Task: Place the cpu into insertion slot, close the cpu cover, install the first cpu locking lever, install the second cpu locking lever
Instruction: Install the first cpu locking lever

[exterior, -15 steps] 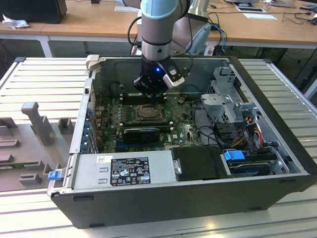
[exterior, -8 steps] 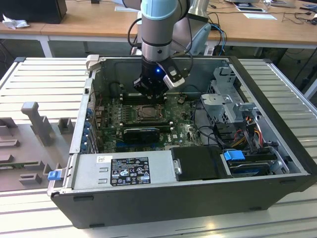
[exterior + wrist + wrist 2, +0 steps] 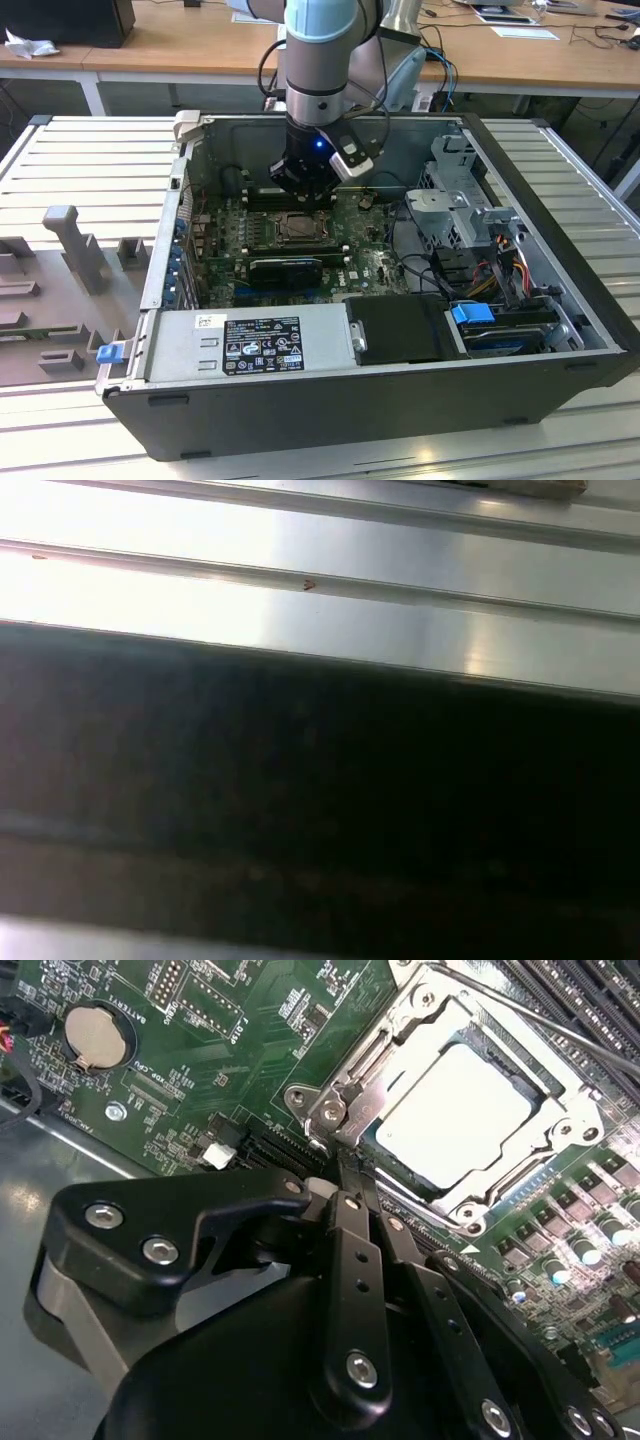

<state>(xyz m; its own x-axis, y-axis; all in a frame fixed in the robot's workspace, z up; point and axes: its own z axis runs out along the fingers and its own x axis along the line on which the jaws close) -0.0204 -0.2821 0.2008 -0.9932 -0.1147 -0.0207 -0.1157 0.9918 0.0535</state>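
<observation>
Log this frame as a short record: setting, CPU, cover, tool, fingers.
setting: open computer case with green motherboard
cpu: seated in the insertion slot, pale top showing
cpu cover: down around the chip
tool: at the socket's corner, beside a cover screw
fingers: together, nothing between them

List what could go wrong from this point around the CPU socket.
1. The gripper has its fingers closed together right at the corner of the cpu cover, beside the hinge screws; a sideways slip could scrape the green motherboard and its small parts.
2. A thin locking lever lies across the far side of the cover; catching it badly could bend it.
3. The cpu sits under the frame, so excess downward force could likely stress it.
</observation>
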